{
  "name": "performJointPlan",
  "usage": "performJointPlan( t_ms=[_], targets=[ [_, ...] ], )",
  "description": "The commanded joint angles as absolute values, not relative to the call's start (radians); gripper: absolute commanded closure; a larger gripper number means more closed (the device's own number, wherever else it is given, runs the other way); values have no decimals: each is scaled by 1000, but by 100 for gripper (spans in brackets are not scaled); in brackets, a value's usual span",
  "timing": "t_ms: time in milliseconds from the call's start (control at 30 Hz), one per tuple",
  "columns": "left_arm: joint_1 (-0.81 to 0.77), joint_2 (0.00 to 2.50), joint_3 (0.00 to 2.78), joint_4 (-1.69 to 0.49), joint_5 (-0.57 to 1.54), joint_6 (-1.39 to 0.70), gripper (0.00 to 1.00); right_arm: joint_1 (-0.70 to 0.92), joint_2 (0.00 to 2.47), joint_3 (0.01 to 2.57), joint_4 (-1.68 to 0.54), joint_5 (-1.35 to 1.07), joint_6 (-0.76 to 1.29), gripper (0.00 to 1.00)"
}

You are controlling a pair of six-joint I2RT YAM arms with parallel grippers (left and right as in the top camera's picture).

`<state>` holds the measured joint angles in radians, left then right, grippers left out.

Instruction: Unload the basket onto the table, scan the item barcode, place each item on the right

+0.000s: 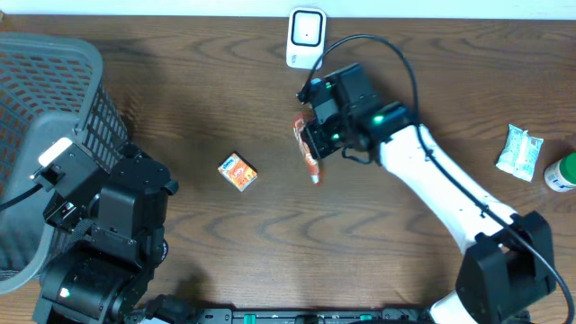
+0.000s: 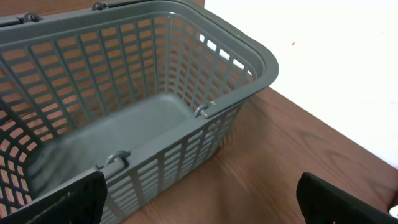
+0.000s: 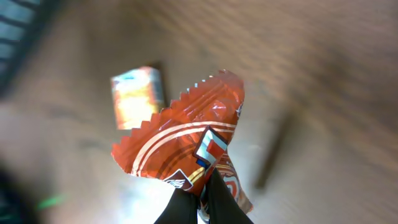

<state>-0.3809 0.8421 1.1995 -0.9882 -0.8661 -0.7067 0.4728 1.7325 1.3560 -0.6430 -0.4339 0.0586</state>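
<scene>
1. The right gripper (image 1: 317, 133) is pinched tight on a red snack packet (image 1: 309, 155), which hangs from its fingers near the white scanner (image 1: 306, 36).
2. The left gripper (image 2: 199, 204) stands spread wide, holding nothing, beside the grey basket (image 2: 267, 62).
3. A small orange box (image 1: 238, 172) lies on the wooden table (image 1: 207, 81) between the arms.

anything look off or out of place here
Nothing spilled or damaged. The red packet is pinched near one end in the shut right gripper and looks creased; the orange box lies at an angle.
</scene>
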Motion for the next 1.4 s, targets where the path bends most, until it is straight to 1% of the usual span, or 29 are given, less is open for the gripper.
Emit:
performJointPlan(
  t_ms=[0,100,133,267,333,433,567,767,967,1033,1067,1133,1167,1200,1267,1367],
  targets=[
    [-376,842,1215,-991,-875,-712,2,413,1783,1306,-593,-802,67,99],
    [-376,842,1215,-991,-875,-712,2,383,1822,1245,-457,-1026,25,99],
    [-376,842,1215,-991,-875,-712,2,376,1837,1224,-410,-1065,25,99],
    [-376,842,1215,-991,-875,-712,2,347,1890,1165,-327,-1088,6,99],
    [-376,842,1215,-991,-875,-712,2,335,1910,1159,-329,-1134,-67,99],
    [-376,842,1215,-991,-875,-712,2,326,1924,1149,-353,-1106,-200,99],
    [-376,842,1215,-991,-875,-712,2,304,1934,1129,-396,-1020,-267,99],
    [-376,842,1215,-991,-875,-712,2,239,1936,1044,-403,-991,-389,99],
    [-376,842,1215,-991,-875,-712,2,177,1936,1001,-408,-879,-397,98],
    [-376,842,1215,-991,-875,-712,2,142,1936,1001,-421,-870,-371,54],
    [-376,842,1215,-991,-875,-712,2,132,1936,1001,-420,-863,-345,42],
    [-376,842,1215,-991,-875,-712,2,108,1936,1002,-419,-862,-302,25],
    [-376,842,1215,-991,-875,-712,2,91,1935,1006,-420,-862,-260,11],
    [-376,842,1215,-991,-875,-712,2,79,1935,1011,-421,-863,-231,8],
    [-376,842,1215,-991,-875,-712,2,58,1935,1019,-424,-871,-200,6],
    [-376,842,1215,-991,-875,-712,2,36,1927,1029,-423,-928,-171,9]
  ],
)
